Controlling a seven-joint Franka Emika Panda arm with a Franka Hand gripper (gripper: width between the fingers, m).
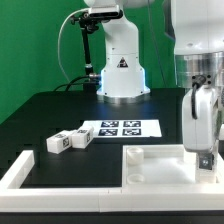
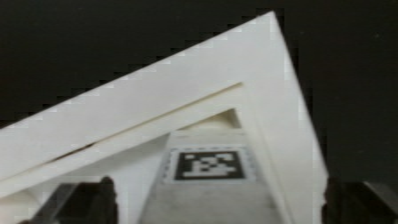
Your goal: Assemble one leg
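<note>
— So where are the legs?

— Lying on the black table, at about nine o'clock from the marker board in the exterior view. They are white posts with black-and-white tags, touching one another, long axes flat on the table and running roughly from eight o'clock to two o'clock. Two lie in the cluster.

— What else is around?

— A white raised frame along the near edge, the robot's white base at twelve o'clock from the board, and a green backdrop.

— And the gripper?

— Down low at three o'clock from the legs, well apart from them, with the board between. In the wrist view its dark fingertips stand apart, either side of a tagged white piece beside a large white panel's corner. They do not grip that piece.
</note>
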